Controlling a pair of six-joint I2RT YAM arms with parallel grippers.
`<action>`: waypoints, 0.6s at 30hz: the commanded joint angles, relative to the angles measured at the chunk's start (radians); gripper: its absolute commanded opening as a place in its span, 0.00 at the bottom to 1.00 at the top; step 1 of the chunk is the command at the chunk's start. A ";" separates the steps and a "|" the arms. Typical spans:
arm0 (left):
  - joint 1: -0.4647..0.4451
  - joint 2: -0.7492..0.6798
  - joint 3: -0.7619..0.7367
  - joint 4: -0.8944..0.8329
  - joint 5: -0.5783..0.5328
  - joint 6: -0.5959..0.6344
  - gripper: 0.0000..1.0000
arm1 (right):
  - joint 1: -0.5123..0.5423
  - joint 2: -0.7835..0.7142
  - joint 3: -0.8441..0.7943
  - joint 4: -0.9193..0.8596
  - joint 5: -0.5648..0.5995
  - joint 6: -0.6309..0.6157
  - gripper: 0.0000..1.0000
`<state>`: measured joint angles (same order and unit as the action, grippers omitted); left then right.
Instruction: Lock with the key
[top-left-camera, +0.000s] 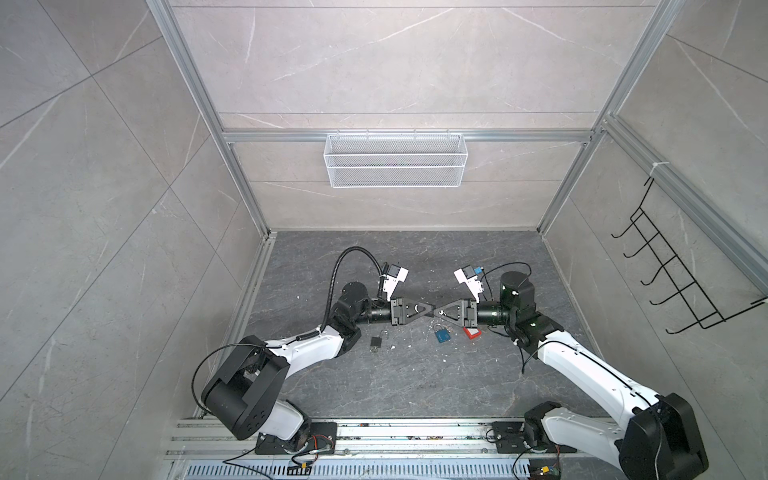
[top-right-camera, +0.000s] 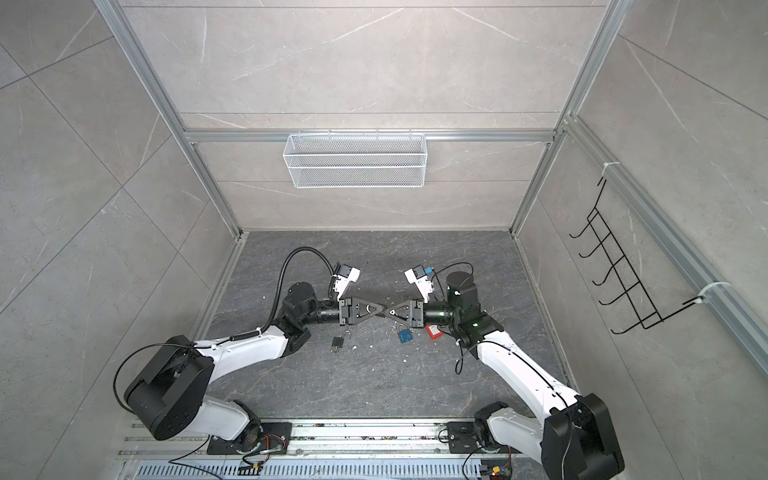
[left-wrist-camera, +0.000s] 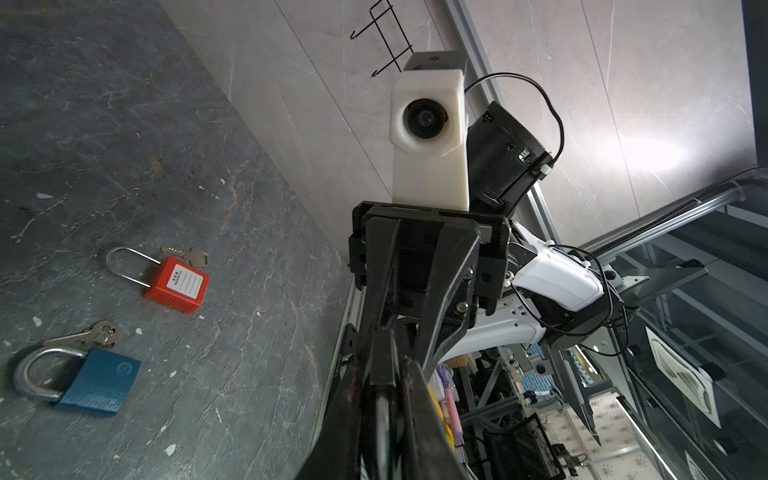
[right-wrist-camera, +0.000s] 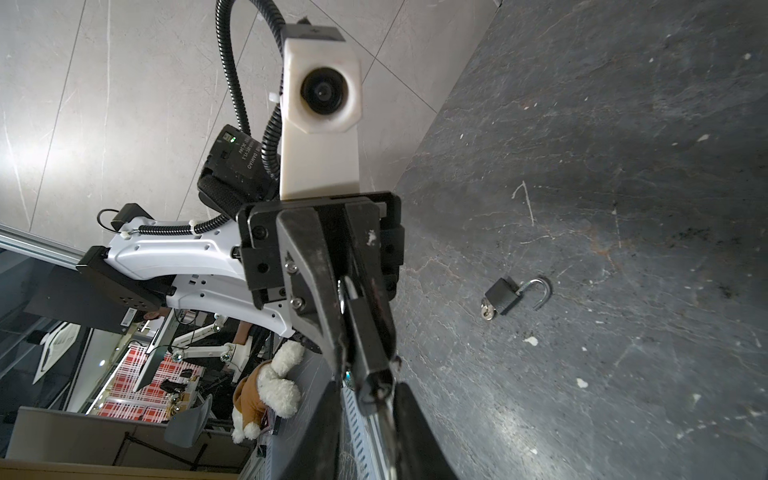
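Both grippers meet tip to tip above the middle of the dark table (top-left-camera: 415, 374). My left gripper (top-left-camera: 432, 311) (left-wrist-camera: 381, 365) is shut on a small black padlock (right-wrist-camera: 365, 345) (left-wrist-camera: 380, 357), gripping it at the shackle end. The lock's body points at my right gripper (top-left-camera: 439, 311) (right-wrist-camera: 368, 386). A silver key (right-wrist-camera: 387, 419) sticks out of the lock's far end and lies between the right fingers (right-wrist-camera: 415, 436). These stand slightly apart, with a gap showing beside the key. Whether the held lock's shackle is closed is hidden.
On the table lie a black padlock (top-left-camera: 376, 343) (right-wrist-camera: 503, 296) with open shackle, a blue padlock (top-left-camera: 442, 335) (left-wrist-camera: 97, 382) with keys and a red padlock (top-left-camera: 472, 332) (left-wrist-camera: 176, 286) beside a key. A wire basket (top-left-camera: 395, 160) hangs on the back wall, a hook rack (top-left-camera: 681, 282) on the right wall.
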<state>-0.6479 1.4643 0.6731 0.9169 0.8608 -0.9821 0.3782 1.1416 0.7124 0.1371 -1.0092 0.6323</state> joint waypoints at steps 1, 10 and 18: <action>0.012 -0.043 -0.004 0.078 -0.037 -0.006 0.00 | -0.004 -0.034 0.001 -0.009 0.011 -0.011 0.26; 0.013 -0.048 -0.001 0.096 -0.031 -0.022 0.00 | -0.005 -0.035 -0.007 0.006 0.005 -0.005 0.23; 0.012 -0.061 -0.005 0.091 -0.028 -0.018 0.00 | -0.005 -0.026 -0.007 0.019 0.005 0.002 0.21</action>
<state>-0.6430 1.4437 0.6647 0.9440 0.8394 -1.0008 0.3771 1.1198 0.7120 0.1322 -0.9916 0.6338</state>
